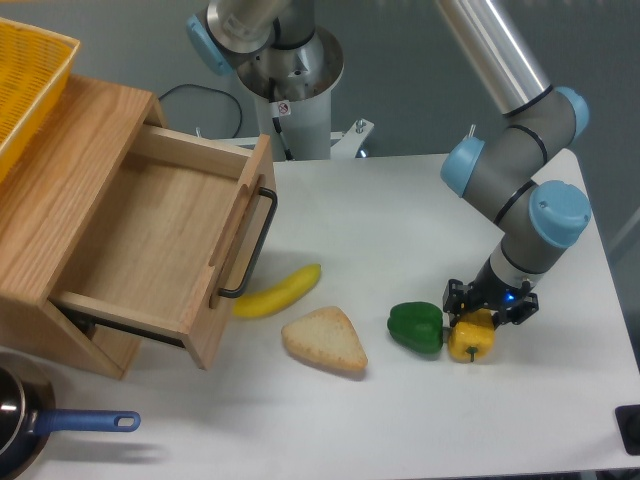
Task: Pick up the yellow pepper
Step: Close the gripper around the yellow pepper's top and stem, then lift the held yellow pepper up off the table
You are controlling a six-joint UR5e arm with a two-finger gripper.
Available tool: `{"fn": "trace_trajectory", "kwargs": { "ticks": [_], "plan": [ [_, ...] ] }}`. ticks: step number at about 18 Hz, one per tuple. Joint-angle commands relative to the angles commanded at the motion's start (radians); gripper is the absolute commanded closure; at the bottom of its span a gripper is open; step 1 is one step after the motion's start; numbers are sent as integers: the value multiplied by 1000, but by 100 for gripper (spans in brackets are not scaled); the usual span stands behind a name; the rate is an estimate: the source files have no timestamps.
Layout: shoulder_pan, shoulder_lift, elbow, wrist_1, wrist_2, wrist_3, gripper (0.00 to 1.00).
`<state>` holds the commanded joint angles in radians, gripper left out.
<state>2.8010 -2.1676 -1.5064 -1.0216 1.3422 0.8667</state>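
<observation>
Straddling yellow pepper (471, 340): claw (490, 309)

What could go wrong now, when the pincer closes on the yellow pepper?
1. The green pepper touches the yellow pepper, so a finger of the pincer may push it or catch it.
2. The yellow pepper is glossy and lobed, and the pincer sits at its top edge; it might slip out when lifted.
</observation>
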Motion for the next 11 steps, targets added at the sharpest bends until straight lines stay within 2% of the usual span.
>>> {"fn": "trace_trajectory", "kwargs": {
  "ticks": [4,7,8,11],
  "plan": [
    [25,57,8,-5,5,21,83],
    [40,101,-1,-9,20,89,83],
    [44,120,-5,-21,56,138,83],
    [45,175,-5,-104,169,279,85]
  ]
}}
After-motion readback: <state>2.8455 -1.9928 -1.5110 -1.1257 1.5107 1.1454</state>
